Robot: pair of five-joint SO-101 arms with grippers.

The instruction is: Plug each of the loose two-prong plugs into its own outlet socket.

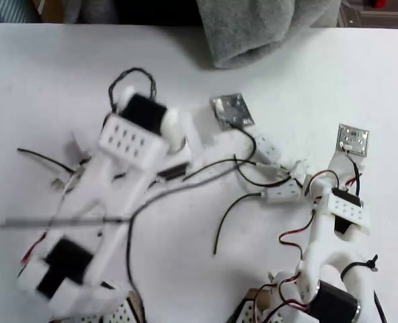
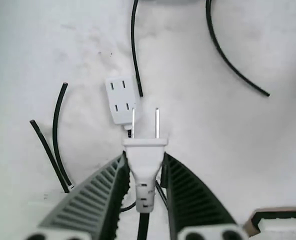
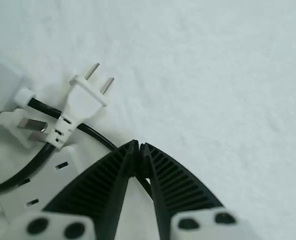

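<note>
While L gripper (image 2: 144, 160) clamps plug (image 2: 143, 172) w/ prongs near socket (image 2: 122, 100), R gripper (image 3: 138, 146) sits closed beside second plug (image 3: 82, 104).

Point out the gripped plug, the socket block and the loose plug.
gripped plug (image 2: 144, 159): left wrist view, white body.
socket block (image 2: 122, 99): left wrist view, slotted face.
loose plug (image 3: 81, 102): right wrist view, white body.

Smooth white plastic two-prong plug (image 2: 144, 167) with bright bare-metal prongs, matching white plastic outlet socket (image 2: 122, 100), rubbery black cord (image 2: 228, 55), left gripper (image 2: 144, 157) with ribbed matt dark plastic jaws, matt white counter (image 2: 248, 140) faintly mottled, soft grey cloth (image 1: 253, 30)
</note>
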